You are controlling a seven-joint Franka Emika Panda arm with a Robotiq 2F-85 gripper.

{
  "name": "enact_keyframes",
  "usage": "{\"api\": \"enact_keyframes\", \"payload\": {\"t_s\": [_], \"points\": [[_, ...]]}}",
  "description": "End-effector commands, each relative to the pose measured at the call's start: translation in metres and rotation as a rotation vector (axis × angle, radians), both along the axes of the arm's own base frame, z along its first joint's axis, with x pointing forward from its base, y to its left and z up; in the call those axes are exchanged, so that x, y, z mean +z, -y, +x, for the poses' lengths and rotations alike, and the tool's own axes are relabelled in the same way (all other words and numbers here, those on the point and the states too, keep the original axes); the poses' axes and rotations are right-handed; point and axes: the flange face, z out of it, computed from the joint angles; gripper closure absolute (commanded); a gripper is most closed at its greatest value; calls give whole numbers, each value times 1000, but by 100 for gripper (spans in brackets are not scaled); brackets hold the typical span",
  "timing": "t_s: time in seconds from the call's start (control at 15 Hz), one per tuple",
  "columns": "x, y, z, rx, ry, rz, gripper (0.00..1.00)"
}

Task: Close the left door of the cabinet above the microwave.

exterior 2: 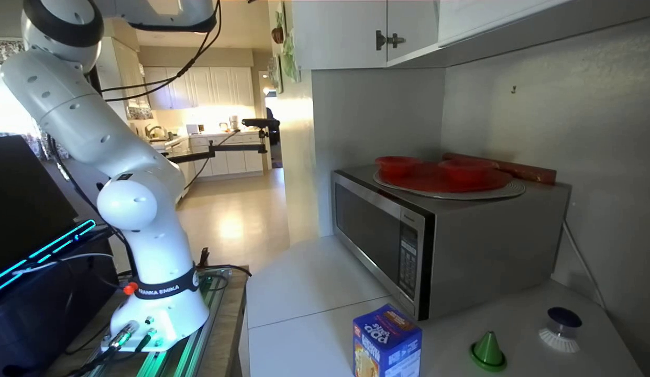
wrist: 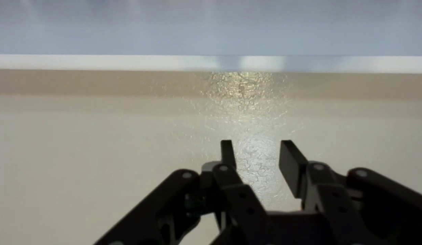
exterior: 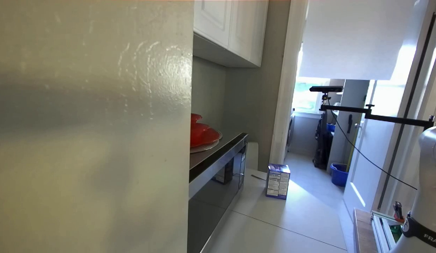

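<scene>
- Left door [exterior 2: 339, 34] standing open, swung out from the cabinet [exterior 2: 513, 37] above the microwave [exterior 2: 450, 241], inner face and hinge [exterior 2: 393, 40] showing!
- My gripper [wrist: 256, 144] has its fingers [wrist: 291, 168] parted, nothing between; glossy surface [wrist: 105, 146] ahead, door or wall I can't tell.
- It's a pushing job: I'd clench up, find the outer face near the free edge, far from the hinge, and sweep gently round above the microwave, easing off as the door meets the cabinet.
- Lettering! Arm band [exterior 2: 165, 289]: FRANKA EMIKA. Box [exterior 2: 387, 340] near the microwave's control-panel end: possibly POP. Microwave badge [exterior 2: 409, 218]: too small.
</scene>
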Motion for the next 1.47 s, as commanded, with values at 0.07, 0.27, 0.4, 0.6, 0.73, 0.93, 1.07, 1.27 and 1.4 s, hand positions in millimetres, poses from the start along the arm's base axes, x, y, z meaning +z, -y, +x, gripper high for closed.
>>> {"api": "enact_keyframes", "payload": {"t_s": [0.07, 0.27, 0.4, 0.6, 0.73, 0.93, 1.07, 1.27, 1.4], "points": [[16, -10, 14, -22, 11, 7, 98], [18, -11, 24, -42, 4, 7, 100], [19, -10, 31, -55, -2, 11, 100], [20, -9, 43, -73, -7, 16, 100], [20, -7, 51, -84, -6, 20, 100], [21, -7, 59, -89, 0, 28, 100], [21, -7, 63, -93, 6, 29, 100], [22, -5, 68, -109, 1, 27, 100], [23, -1, 71, -126, -6, 30, 100]]}}
